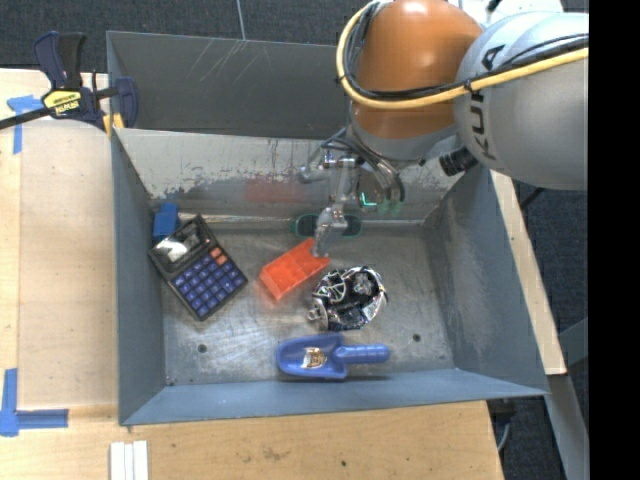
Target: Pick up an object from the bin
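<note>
Orange block [293, 271]: end effector [333, 230] at its far corner; likely approach step; grip state cannot tell; next you centre over block, descend.

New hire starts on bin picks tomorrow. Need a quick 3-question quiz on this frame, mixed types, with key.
1. True or false: the orange rectangular block touches the dark calculator with blue keys.
2. Which thing lies nearest the front wall of the grey metal bin? A. the blue plastic scoop B. the orange block C. the calculator
3. Where in the bin is the gripper, and what is it over?

Key
1. False: bare floor shows between them.
2. A.
3. At the foot of the back wall, over a small green thing, just behind the orange block.
</note>
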Robot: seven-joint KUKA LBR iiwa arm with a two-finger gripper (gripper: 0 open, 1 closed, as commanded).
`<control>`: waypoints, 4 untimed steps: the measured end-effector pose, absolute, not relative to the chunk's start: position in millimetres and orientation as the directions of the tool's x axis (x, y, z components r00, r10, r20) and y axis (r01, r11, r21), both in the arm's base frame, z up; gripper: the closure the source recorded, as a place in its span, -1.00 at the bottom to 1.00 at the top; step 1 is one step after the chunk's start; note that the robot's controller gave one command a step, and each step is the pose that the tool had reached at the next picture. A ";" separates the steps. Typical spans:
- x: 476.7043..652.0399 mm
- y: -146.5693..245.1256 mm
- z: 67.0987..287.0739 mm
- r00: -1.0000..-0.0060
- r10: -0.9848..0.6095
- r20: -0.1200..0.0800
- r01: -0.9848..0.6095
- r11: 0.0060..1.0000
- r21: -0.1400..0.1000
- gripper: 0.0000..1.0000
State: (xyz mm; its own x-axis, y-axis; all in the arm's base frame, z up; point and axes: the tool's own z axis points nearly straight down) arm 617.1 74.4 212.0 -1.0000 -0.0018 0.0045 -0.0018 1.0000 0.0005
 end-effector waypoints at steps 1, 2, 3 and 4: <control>618.8 74.0 216.7 -1.000 0.000 -0.004 0.000 1.000 0.001 -1.00; 614.8 74.4 165.0 -0.992 -0.126 -0.006 -0.126 0.992 0.000 -1.00; 605.7 78.6 138.4 -0.926 -0.377 -0.002 -0.377 0.926 0.000 -1.00; 616.0 69.9 125.8 -0.924 -0.383 -0.006 -0.383 0.924 -0.001 -1.00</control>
